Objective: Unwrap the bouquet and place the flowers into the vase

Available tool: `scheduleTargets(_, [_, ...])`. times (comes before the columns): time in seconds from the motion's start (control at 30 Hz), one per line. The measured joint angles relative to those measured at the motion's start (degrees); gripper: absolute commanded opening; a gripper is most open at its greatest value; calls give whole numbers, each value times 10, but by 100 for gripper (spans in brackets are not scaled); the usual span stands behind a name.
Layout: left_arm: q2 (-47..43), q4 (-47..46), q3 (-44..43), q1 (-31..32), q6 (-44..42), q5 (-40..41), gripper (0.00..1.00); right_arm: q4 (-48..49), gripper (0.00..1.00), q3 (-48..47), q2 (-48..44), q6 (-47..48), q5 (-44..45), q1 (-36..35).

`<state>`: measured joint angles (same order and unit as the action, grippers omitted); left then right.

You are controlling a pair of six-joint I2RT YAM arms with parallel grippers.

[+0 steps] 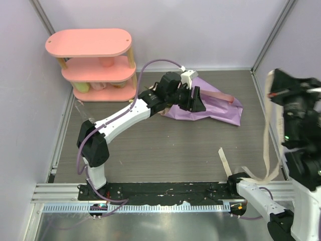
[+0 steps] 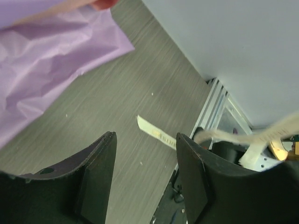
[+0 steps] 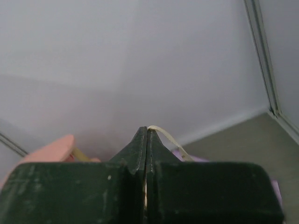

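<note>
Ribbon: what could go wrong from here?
1. The ribbon, pinched in the shut right hand, drapes by the right arm's base; it may snag there when the arm moves.
2. The left hand is open over the paper; only bits of the flowers show, so closing could crush hidden ones.

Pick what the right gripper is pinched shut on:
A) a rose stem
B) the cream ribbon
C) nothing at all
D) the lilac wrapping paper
B: in the right wrist view the right gripper is closed on the cream ribbon, and the top view shows that strip trailing down from it to the table.
</note>
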<state>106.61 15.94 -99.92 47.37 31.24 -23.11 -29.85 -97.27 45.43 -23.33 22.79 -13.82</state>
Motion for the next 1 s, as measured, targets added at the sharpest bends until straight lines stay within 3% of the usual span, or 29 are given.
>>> scheduleTargets(0.17, [-49, 1, 82, 0, 0, 2, 61, -42, 1, 113, 4, -27, -19, -1])
scheduleTargets(0.5, [-225, -80, 255, 0, 40, 2, 63, -69, 1, 111, -71, -89, -38, -1])
scheduleTargets(0.8, [-352, -132, 396, 0, 88, -5, 66, -211, 1, 122, -174, -126, -25, -1])
scheduleTargets(1.0, [-422, -140, 442, 0, 110, -9, 68, -287, 1, 96, -181, -137, -13, -1])
